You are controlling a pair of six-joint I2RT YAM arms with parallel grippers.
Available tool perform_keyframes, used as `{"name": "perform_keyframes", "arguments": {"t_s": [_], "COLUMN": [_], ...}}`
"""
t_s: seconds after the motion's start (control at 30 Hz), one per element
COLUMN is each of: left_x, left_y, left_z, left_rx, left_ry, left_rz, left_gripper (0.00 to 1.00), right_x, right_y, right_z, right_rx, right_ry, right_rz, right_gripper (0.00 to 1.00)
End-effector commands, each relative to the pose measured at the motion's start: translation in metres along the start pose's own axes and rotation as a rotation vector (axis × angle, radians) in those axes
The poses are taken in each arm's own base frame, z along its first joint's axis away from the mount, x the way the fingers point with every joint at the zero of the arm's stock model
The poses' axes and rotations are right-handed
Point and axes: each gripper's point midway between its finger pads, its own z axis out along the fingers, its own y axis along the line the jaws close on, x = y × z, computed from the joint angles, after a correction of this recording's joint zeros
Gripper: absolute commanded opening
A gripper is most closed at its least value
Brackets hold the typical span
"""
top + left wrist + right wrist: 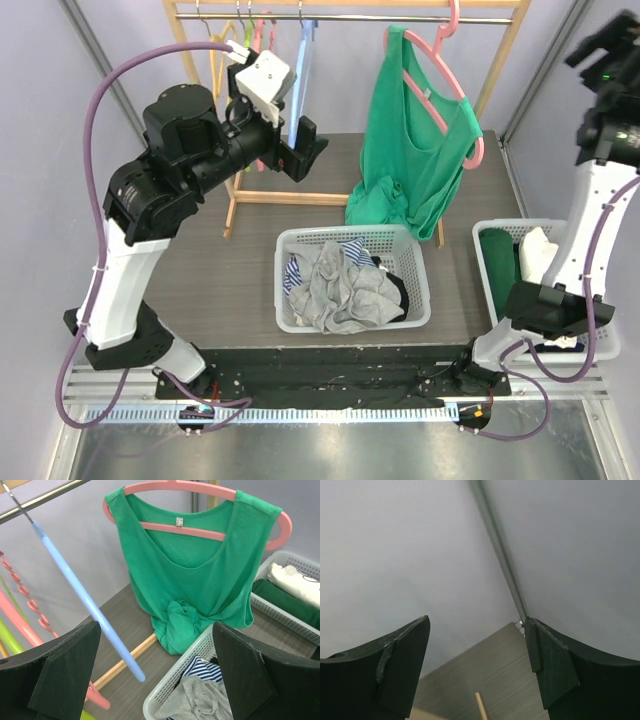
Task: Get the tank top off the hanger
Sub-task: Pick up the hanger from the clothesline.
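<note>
Green sleeveless fabric tank top [200, 590] hangs by both straps on pink plastic hanger [155, 527], lower hem bunched into a wad.

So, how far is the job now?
Nothing is done yet: the green tank top hangs fully on the pink hanger. In hand: the left tool is open, facing it; the right tool is open, holding nothing. Grasping and pulling off remain.

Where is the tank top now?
The tank top hangs on the pink hanger at the right end of the rail in the top view, just behind the middle basket.
</note>
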Motion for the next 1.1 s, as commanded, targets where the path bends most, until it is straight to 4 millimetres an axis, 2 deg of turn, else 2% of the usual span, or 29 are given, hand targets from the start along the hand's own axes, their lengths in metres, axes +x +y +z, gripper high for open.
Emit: {"name": "perform_keyframes", "arguments": {"t_s": [0.0,0.1,0.13,0.17,0.2,0.23,0.27,0.3,0.33,0.37,0.43,0.47,0.63,0.8,0.93,1.07], "left_x": [-0.015,-0.014,-0.014,-0.013,-0.015,-0.015,-0.017,-0.016,-0.018,-0.018,-0.016,-0.015,-0.015,-0.014,-0.012,-0.009], "left_y": [-0.005,-0.006,-0.007,-0.008,-0.008,-0.008,-0.009,-0.008,-0.009,-0.009,-0.009,-0.01,-0.01,-0.009,-0.006,-0.006], "left_z": [0.012,0.02,0.023,0.025,0.026,0.029,0.029,0.03,0.032,0.033,0.035,0.036,0.035,0.03,0.026,0.026], "left_rx": [0.036,0.038,0.04,0.045,0.048,0.047,0.048,0.047,0.048,0.048,0.047,0.049,0.05,0.049,0.036,0.032], "left_ry": [-0.052,-0.045,-0.043,-0.042,-0.046,-0.049,-0.054,-0.05,-0.055,-0.055,-0.05,-0.047,-0.043,-0.037,-0.027,-0.021], "left_rz": [-0.004,-0.006,-0.008,-0.011,-0.014,-0.014,-0.016,-0.019,-0.017,-0.019,-0.017,-0.02,-0.031,-0.021,-0.015,-0.015], "left_gripper": [1.0,1.0,1.0,1.0,1.0,1.0,1.0,1.0,1.0,1.0,1.0,0.99,1.0,1.0,1.0,1.0], "right_x": [-0.07,-0.081,-0.071,-0.082,-0.083,-0.064,-0.07,-0.07,-0.048,-0.056,-0.046,-0.041,-0.036,-0.011,0.015,0.03], "right_y": [0.005,0.003,-0.003,0.004,0.01,0.018,0.026,0.033,0.044,0.048,0.054,0.063,0.082,0.106,0.11,0.118], "right_z": [-0.021,-0.049,-0.05,-0.072,-0.08,-0.081,-0.101,-0.11,-0.111,-0.126,-0.129,-0.132,-0.136,-0.144,-0.133,-0.127], "right_rx": [-0.128,-0.11,-0.087,-0.102,-0.122,-0.113,-0.137,-0.158,-0.206,-0.237,-0.272,-0.325,-0.41,-0.565,-0.572,-0.599], "right_ry": [-0.158,-0.193,-0.176,-0.209,-0.223,-0.199,-0.225,-0.247,-0.205,-0.237,-0.214,-0.193,-0.15,-0.034,0.063,0.108], "right_rz": [0.194,0.144,0.104,0.079,0.052,-0.023,-0.055,-0.084,-0.105,-0.103,-0.107,-0.125,-0.143,-0.121,-0.095,-0.092], "right_gripper": [0.82,0.82,0.82,0.82,0.83,0.83,0.85,0.86,0.86,0.86,0.86,0.86,0.83,0.82,0.79,0.8]}}
